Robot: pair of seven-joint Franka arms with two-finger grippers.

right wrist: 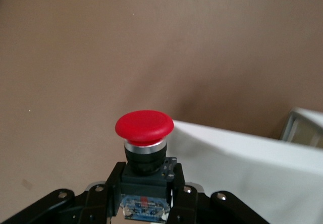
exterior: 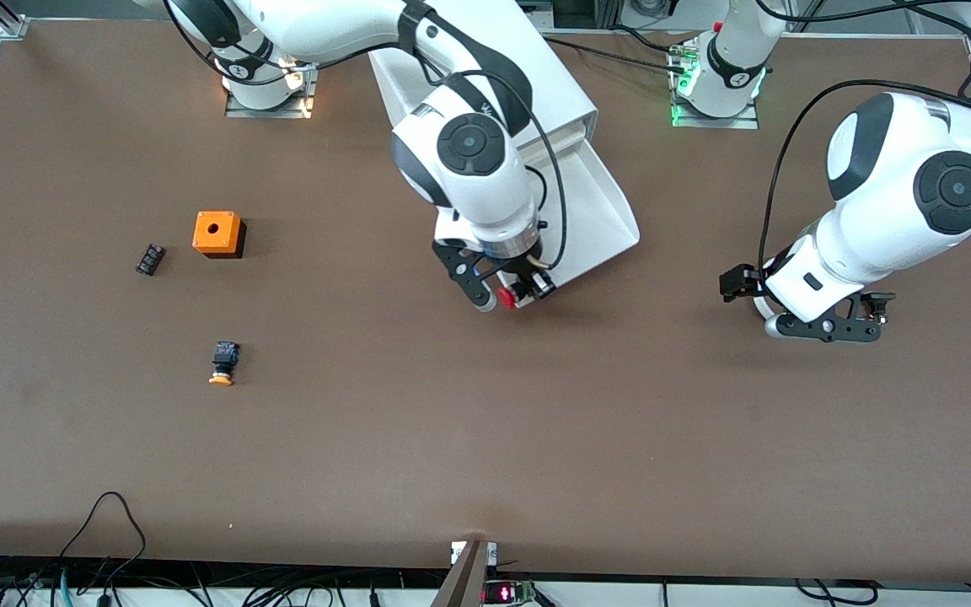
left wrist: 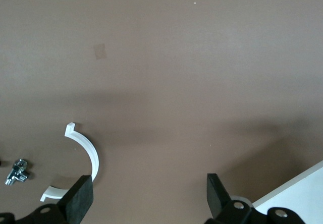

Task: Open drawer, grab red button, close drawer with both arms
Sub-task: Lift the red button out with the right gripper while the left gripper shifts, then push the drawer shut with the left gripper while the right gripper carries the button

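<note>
With the right gripper [exterior: 509, 297] clenched on the red mushroom-capped push button [right wrist: 144, 128] over the pulled-out shallow white plastic drawer [exterior: 599, 198], a slip risked dropping it, while the left gripper [left wrist: 151, 196] waited, fingers released, over the brown table [exterior: 485, 438].

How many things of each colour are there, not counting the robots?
Red: 1, the button held in the right end effector
Orange: 2, the cube box and the orange-capped button
Black: 1, a small block
White: 2, the cabinet with its open drawer and a curved piece
Silver: 1, a small metal fitting
Total: 7
</note>
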